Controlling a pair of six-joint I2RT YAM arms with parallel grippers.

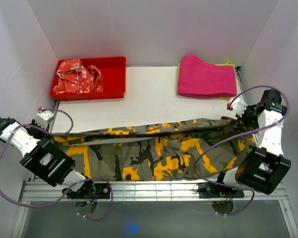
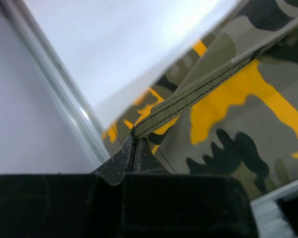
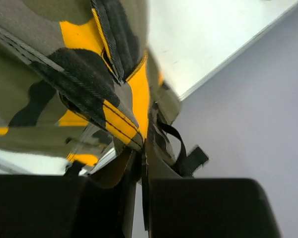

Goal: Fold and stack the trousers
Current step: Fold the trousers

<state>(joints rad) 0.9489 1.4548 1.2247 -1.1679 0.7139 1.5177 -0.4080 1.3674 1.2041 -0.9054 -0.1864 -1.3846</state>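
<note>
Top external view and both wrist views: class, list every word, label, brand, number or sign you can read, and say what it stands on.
None: no readable text in any view.
trousers: camouflage patches only, no words or label showing.
red-and-white garment: a pattern, no lettering can be made out.
red tray: plain.
pink folded cloth: plain.

no readable text, labels or numbers

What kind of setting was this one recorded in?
Most likely a lab test cell for robot laundry folding, not a home: bare white walls box in a white table, the left arm and right arm stretch camouflage trousers across it, and a red bin holds another garment.
</note>
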